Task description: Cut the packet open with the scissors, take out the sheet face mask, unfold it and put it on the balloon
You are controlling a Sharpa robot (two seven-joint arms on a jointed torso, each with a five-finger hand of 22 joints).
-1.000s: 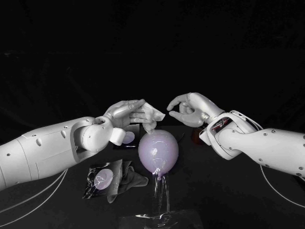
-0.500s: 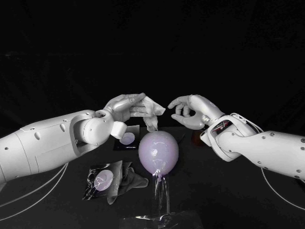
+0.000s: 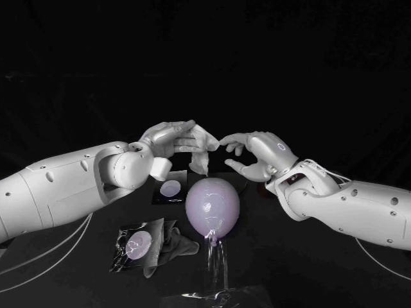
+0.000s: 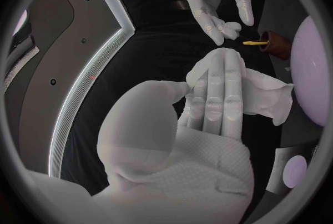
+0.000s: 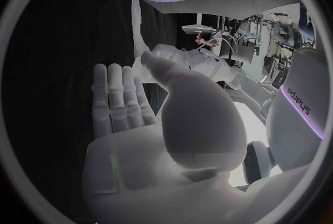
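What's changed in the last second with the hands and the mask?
The right hand moved in toward the folded mask, which the left hand holds, lifted slightly higher above the balloon; they are not yet touching. The balloon and the opened packet stayed put.

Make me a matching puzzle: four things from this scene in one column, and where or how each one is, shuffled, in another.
1. sheet mask
2. balloon
3. cut packet
4. right hand

A. lies crumpled on the table
B. upright on a clear stand
C. holds nothing, fingers apart
D. held by the left hand, above the balloon

Pairs: 1-D, 2-B, 3-A, 4-C.
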